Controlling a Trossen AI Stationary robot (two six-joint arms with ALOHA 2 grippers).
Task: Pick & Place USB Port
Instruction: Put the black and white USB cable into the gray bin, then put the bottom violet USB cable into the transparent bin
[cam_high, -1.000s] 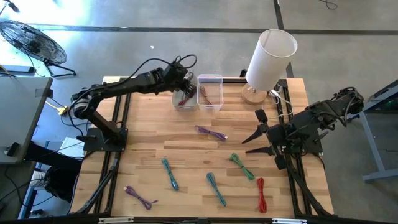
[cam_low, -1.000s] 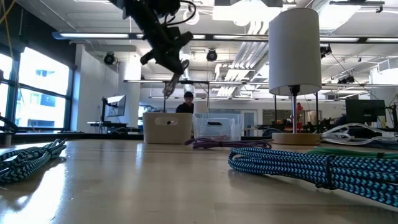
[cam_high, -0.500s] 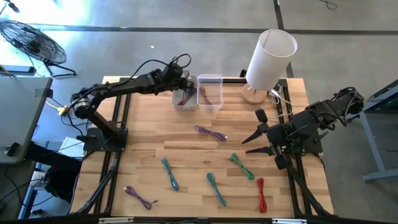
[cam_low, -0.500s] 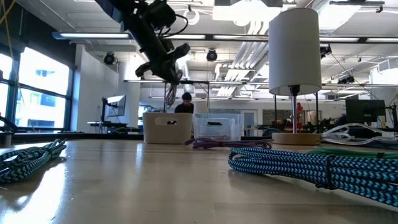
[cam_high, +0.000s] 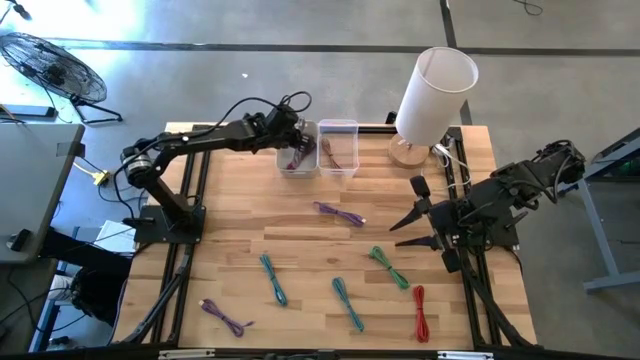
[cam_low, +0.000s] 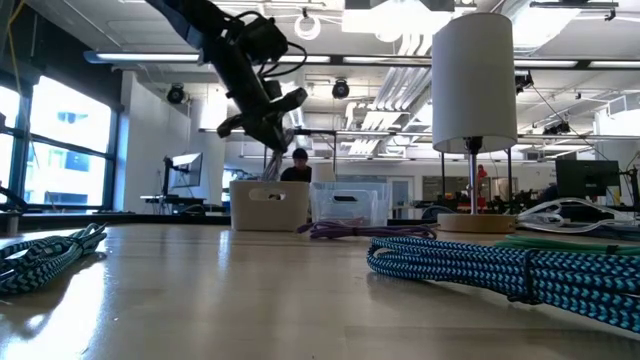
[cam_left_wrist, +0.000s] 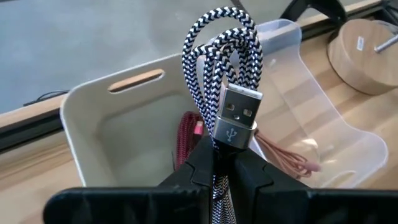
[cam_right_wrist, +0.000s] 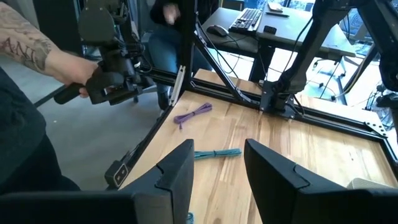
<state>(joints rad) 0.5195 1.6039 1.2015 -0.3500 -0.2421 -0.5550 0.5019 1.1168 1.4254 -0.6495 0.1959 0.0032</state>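
While I hang above the white bin (cam_high: 291, 152):
Table (cam_high: 300, 250): wooden, carrying the white bin at its far edge.
Right gripper (cam_high: 403, 229): fingers spread, well apart from the white bin.
Left gripper (cam_left_wrist: 224, 163): clenched on the black-and-white USB cable (cam_left_wrist: 222, 56), over the white bin.

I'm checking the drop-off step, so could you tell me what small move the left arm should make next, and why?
Probably lower a little and open. The left gripper is shut on the black-and-white USB cable, held above the white bin, which already contains a red cable. The right gripper waits open at the table's right side.
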